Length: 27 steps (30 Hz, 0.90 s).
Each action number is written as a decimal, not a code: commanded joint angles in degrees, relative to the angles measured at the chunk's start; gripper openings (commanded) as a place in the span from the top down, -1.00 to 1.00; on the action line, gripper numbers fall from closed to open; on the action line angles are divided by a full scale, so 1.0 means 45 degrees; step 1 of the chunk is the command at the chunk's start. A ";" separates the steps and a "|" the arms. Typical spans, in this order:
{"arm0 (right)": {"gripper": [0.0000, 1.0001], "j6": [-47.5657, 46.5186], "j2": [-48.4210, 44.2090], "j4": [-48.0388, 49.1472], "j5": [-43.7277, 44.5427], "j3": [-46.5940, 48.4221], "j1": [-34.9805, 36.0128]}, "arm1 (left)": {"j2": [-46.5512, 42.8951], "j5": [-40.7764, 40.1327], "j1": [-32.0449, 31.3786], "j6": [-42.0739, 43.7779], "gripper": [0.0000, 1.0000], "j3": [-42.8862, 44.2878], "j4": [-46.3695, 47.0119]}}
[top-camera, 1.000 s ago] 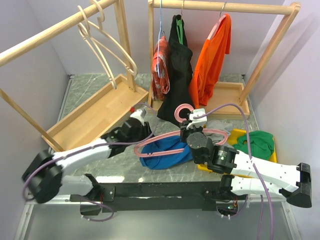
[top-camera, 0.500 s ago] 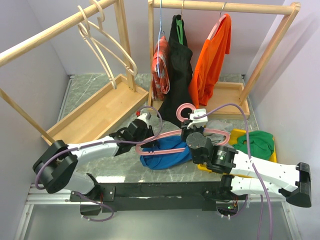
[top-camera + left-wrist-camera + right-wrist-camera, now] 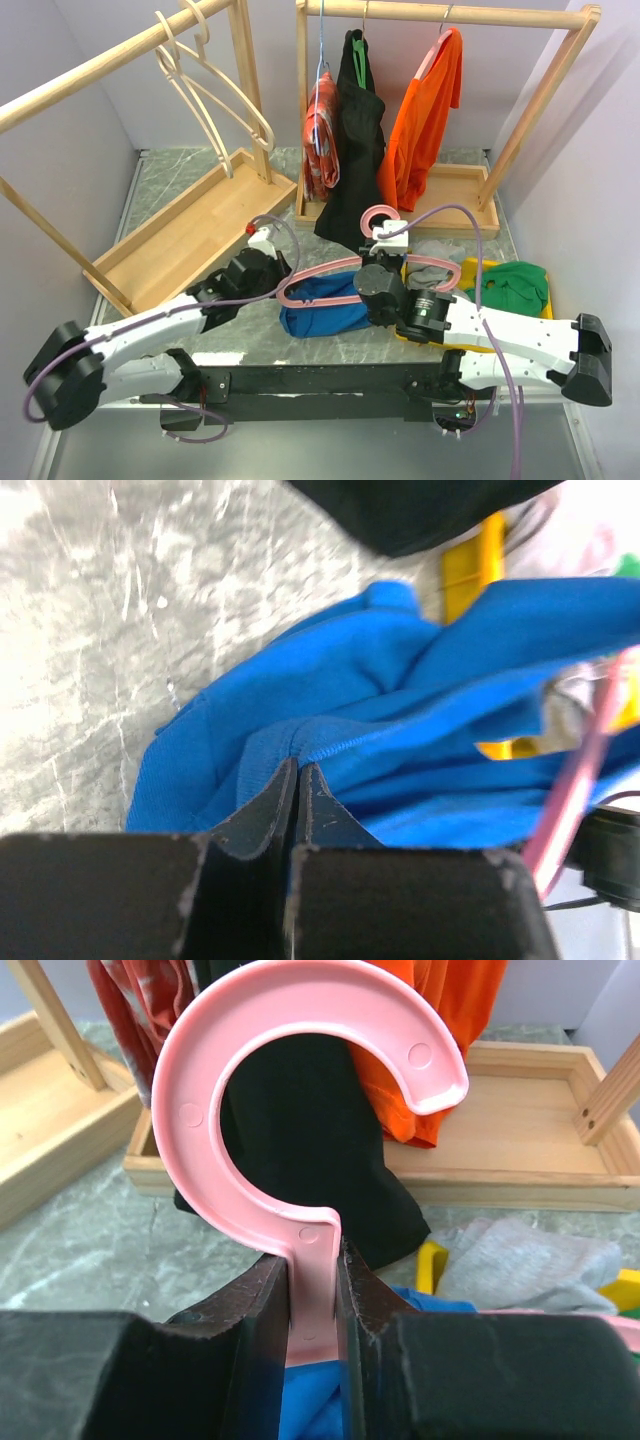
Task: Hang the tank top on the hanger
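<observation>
The blue tank top (image 3: 322,310) lies bunched on the table between the arms. My left gripper (image 3: 282,285) is at its left edge. In the left wrist view the jaws (image 3: 297,767) are shut on a hem of the tank top (image 3: 330,670). My right gripper (image 3: 380,252) is shut on the neck of the pink hanger (image 3: 362,222), just below its hook, with the hook upright. The right wrist view shows the hanger (image 3: 300,995) held between the fingers (image 3: 313,1290), with blue cloth (image 3: 310,1400) below. The hanger's left arm reaches over the tank top towards my left gripper.
A wooden rack with cream hangers (image 3: 215,95) stands at the back left. A second rack at the back holds red, black (image 3: 358,130) and orange (image 3: 425,110) garments. A green garment (image 3: 512,283) lies on a yellow tray, with a grey one (image 3: 437,250) beside it.
My left gripper has drawn back to the left with the tank top's hem. My right gripper and the hanger have shifted slightly right and further from the base.
</observation>
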 commanded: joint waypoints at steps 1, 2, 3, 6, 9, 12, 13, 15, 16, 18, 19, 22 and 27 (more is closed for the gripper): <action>1.00 -0.0277 0.0310 0.0367 0.2329 0.0635 -0.0367 | -0.1229 -0.0391 -0.0053 -0.0123 0.97 -0.0277 -0.0413; 1.00 -0.0355 0.0369 0.0503 0.2601 0.0674 -0.0367 | -0.1308 -0.0391 -0.0072 -0.0142 0.97 -0.0297 -0.0531; 1.00 -0.0491 0.0427 0.0562 0.2681 0.0694 -0.0387 | -0.1386 -0.0391 -0.0072 -0.0142 0.97 -0.0316 -0.0512; 1.00 -0.0999 0.0526 0.1070 0.2857 0.0558 -0.0640 | -0.1835 -0.0450 -0.0092 -0.0278 0.98 -0.0472 -0.1058; 1.00 -0.0942 0.0312 0.1052 0.2838 0.0324 -0.1128 | -0.2285 -0.0587 -0.0092 -0.0220 0.97 -0.0492 -0.1390; 1.00 -0.1117 0.0077 0.1520 0.2935 0.0089 -0.1460 | -0.2597 -0.0704 -0.0092 -0.0142 0.97 -0.0278 -0.1859; 1.00 -0.1214 -0.0001 0.1617 0.3013 0.0031 -0.1500 | -0.2695 -0.0723 -0.0072 -0.0123 0.98 -0.0239 -0.1995; 1.00 -0.1255 -0.0079 0.1637 0.2994 0.0011 -0.1675 | -0.2793 -0.0743 -0.0092 -0.0103 0.98 -0.0141 -0.2230; 1.00 -0.1196 -0.0235 0.1618 0.2801 -0.0047 -0.1695 | -0.2813 -0.0782 -0.0092 -0.0083 0.98 -0.0141 -0.2270; 1.00 -0.1157 -0.0469 0.1715 0.2662 -0.0184 -0.1754 | -0.2832 -0.0957 -0.0092 -0.0025 0.97 -0.0160 -0.2329; 1.00 -0.1099 -0.0703 0.1696 0.2546 -0.0281 -0.1754 | -0.2755 -0.0977 -0.0092 -0.0005 0.97 -0.0160 -0.2329; 1.00 -0.0903 -0.1249 0.1637 0.2058 -0.0516 -0.1754 | -0.2424 -0.1173 0.0025 0.0073 0.98 -0.0082 -0.2290; 1.00 -0.0883 -0.1136 0.1442 0.2369 -0.0497 -0.1774 | -0.2383 -0.1055 0.0104 0.0384 0.98 0.0542 -0.2523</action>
